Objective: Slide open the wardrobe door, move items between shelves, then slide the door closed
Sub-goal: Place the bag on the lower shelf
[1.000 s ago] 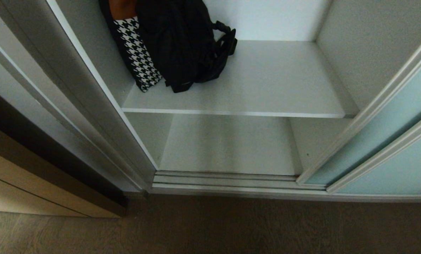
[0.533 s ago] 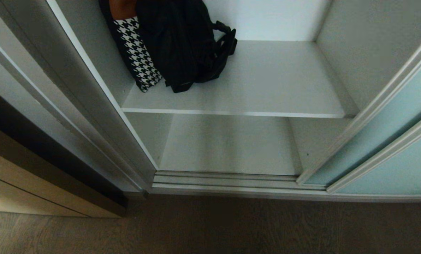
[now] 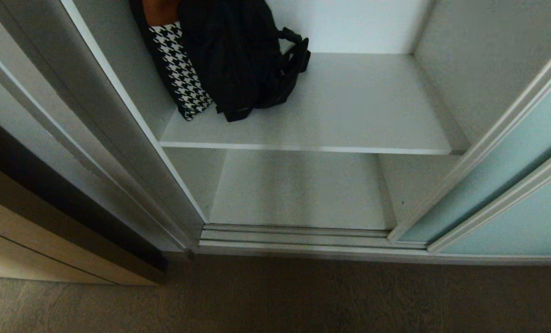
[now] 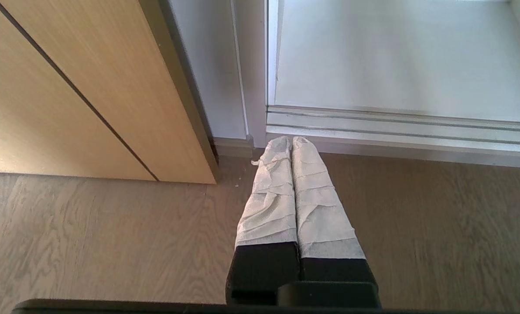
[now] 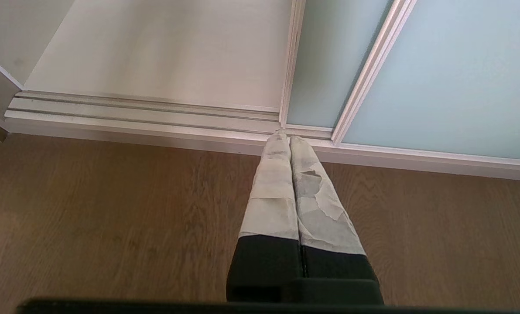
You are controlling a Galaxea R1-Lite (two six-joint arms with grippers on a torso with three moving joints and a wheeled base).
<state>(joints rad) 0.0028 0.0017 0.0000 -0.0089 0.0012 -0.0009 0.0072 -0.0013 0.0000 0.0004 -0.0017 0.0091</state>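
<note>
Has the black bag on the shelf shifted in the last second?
No. The black bag sits at the same spot back from the shelf's white front edge.

door (image 3: 511, 171) slid right | black bundle (image 3: 238, 55), houndstooth piece (image 3: 180, 74) on upper shelf (image 3: 349, 120)

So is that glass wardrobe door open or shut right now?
Open. The sliding wardrobe door sits off to the right, and the shelves with the dark bags show through the gap.
</note>
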